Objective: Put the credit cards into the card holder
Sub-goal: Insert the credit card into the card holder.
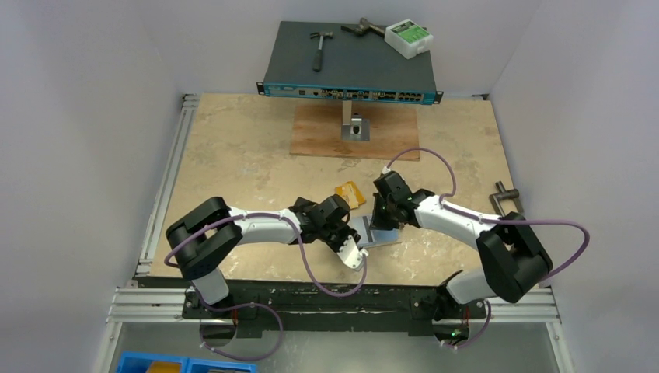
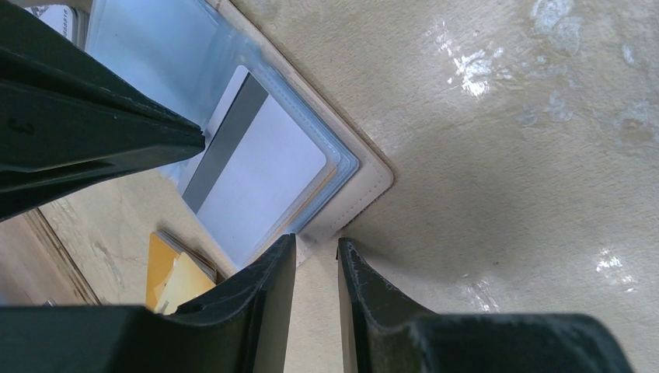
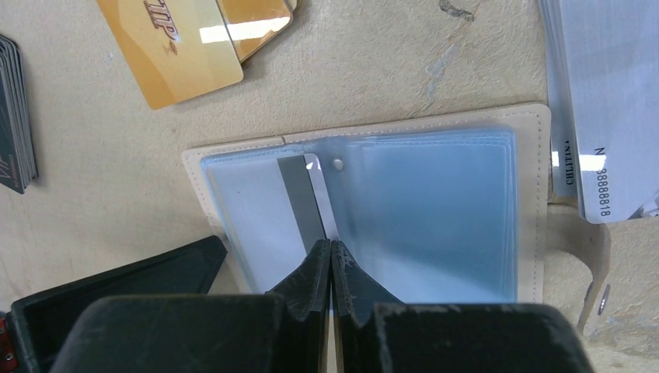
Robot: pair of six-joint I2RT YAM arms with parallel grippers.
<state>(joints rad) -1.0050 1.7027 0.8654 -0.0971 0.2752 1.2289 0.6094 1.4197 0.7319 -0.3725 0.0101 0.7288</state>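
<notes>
Grey walls box in a scuffed, pale bench, where two robot arms meet over an open card holder lying flat near the front edge, between them. The left hand nips the holder's beige border near one corner, its fingers a little apart around the cover, apparently to stop the holder sliding. The right hand is clenched on nothing. Its joined tip rests at the striped edge of a silver card lying under the clear film of a bluish pocket, a pose that suggests the card is being nudged home. How deep it sits cannot be told.

More cards wait on the bench around the holder. Orange cards lie a short way beyond its far edge, and a stack of dark cards sits off to one side. A sheaf of silver cards lies just beside the border carrying the snap tab, which hangs unfastened, so most of the job appears still ahead.

The bench top is blotchy and worn, with glossy patches catching the light. At its far edge sits a network switch bearing a hammer and a white box with a green label. In front of it a wooden board carries a small metal bracket. Metal rails run along the left and front sides, and a blue bin shows below the front edge.
</notes>
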